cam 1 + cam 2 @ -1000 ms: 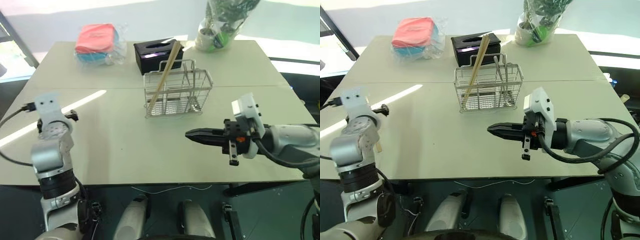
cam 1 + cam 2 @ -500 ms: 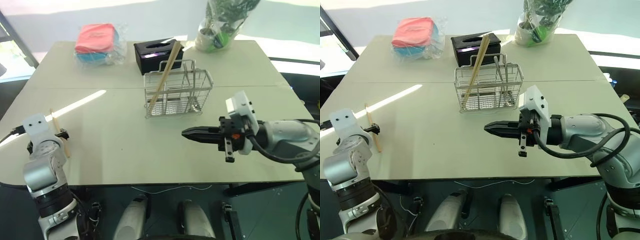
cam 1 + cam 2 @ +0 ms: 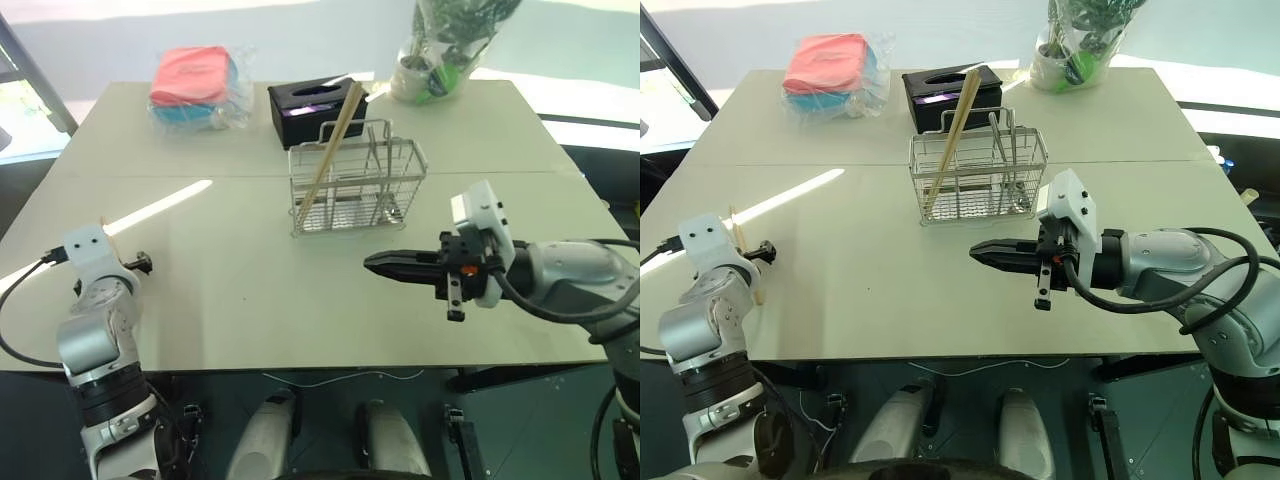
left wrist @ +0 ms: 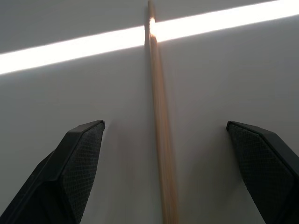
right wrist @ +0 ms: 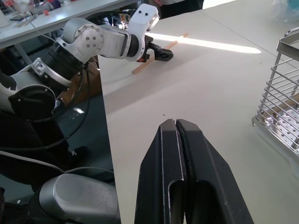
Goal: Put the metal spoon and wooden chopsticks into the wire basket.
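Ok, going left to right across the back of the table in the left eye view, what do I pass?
Bagged pink and blue stack → black tissue box → wooden chopsticks leaning in the wire basket → wrapped potted plant.

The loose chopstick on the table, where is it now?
The loose chopstick lies flat near the table's left edge, between the open left pincer's fingers, far left of the wire basket.

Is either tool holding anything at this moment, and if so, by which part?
Nothing is held. The left tool is open astride a wooden chopstick lying on the table; the right tool is shut and empty.
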Robot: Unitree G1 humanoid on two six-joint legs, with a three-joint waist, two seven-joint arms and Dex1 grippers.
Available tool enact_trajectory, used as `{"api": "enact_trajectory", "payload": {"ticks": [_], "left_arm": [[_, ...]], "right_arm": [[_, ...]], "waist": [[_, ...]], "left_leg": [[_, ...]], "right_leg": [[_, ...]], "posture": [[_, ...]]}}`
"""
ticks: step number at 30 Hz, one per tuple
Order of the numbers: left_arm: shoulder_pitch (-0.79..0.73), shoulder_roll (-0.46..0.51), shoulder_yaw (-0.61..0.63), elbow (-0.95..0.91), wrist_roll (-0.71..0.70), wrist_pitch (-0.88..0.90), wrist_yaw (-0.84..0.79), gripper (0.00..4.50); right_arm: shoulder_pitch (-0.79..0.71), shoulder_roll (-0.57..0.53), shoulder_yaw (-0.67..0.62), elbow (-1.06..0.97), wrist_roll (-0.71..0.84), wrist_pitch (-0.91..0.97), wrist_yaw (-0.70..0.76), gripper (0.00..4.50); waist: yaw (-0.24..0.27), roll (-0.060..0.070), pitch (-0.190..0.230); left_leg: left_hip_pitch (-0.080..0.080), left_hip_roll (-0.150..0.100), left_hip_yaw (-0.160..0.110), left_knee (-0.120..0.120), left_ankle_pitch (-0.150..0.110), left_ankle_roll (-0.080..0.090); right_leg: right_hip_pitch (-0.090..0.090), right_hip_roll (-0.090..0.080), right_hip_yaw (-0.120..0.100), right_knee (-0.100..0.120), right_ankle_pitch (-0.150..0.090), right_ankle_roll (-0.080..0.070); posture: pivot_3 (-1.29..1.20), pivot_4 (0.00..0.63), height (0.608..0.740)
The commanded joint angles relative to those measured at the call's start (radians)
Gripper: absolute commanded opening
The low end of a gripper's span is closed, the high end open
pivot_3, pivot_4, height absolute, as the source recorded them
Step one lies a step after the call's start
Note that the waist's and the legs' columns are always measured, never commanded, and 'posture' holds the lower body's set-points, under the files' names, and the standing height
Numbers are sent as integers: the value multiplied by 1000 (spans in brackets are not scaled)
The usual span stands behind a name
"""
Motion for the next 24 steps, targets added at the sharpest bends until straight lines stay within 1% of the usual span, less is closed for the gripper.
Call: {"api": "enact_trajectory", "payload": {"ticks": [1,6,9,16,19,23,24], "left_arm": [[3,-20,-3,7,-24,44,-4,4436],[0,-55,68,-17,-20,150,50,4436],[5,-84,121,-32,-47,188,52,4436],[44,-64,121,-40,-47,167,43,4436],[44,-55,128,-39,-44,173,50,3636],[52,-49,135,-41,-41,182,58,1738],[53,-48,136,-42,-41,183,59,1347]], "right_arm": [[2,-2,-37,-32,3,-23,-4,0],[2,-4,-46,-23,-13,-33,-5,0],[1,-4,-48,-14,-23,-40,-2,0],[-7,-5,-52,3,-41,-43,11,0],[-16,-5,-52,11,-49,-44,13,0],[-19,-3,-59,18,-54,-44,10,0],[-20,-3,-60,20,-56,-44,10,0]], "waist": [[0,0,0],[-1,1,-1],[-2,3,-2],[-4,8,-7],[-4,9,-7],[-5,10,-8],[-5,10,-8]], "left_leg": [[0,0,0,0,0,0],[0,0,0,0,0,0],[0,0,0,0,0,1],[1,0,2,0,-1,1],[2,0,2,0,-1,1],[2,0,2,-1,-1,1],[2,0,2,-1,-1,1]], "right_leg": [[0,0,0,0,0,0],[1,0,0,-1,0,0],[1,0,0,-1,0,0],[1,0,1,-1,0,0],[1,0,1,-1,0,0],[2,0,2,-1,0,0],[2,0,2,-1,0,0]], "posture": [[0,150,740],[0,150,740],[0,150,740],[0,150,740],[0,150,740],[0,150,740],[0,150,740]]}}
